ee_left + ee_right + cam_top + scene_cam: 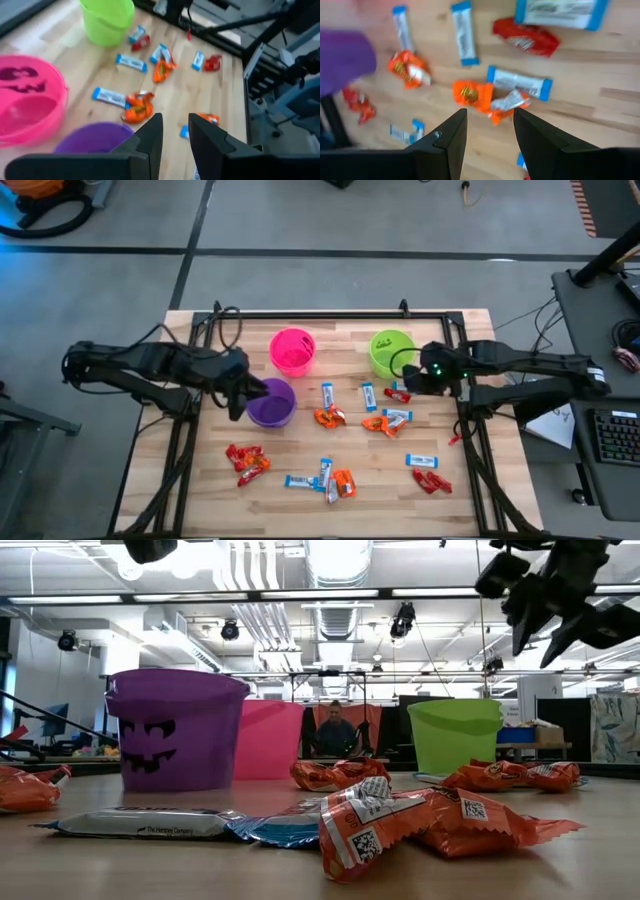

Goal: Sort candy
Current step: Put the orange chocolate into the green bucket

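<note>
Candy lies scattered on the wooden table [200,500]: red pieces [247,462], orange pieces [330,418] and blue-and-white bars [368,396]. My left gripper [240,395] hovers at the left side of the purple cup [272,402]. It is open by a narrow gap [175,135] and holds nothing. My right gripper [408,380] hangs just in front of the green cup [392,352]. It is open [490,132] and tilted down over an orange candy [480,97] and a blue bar [520,82], high above the table [545,625].
A pink cup [292,350] stands between the purple and green cups along the far side. Black frame rails [320,314] border the table's far, left and right edges. A person [335,735] sits in the room beyond the table.
</note>
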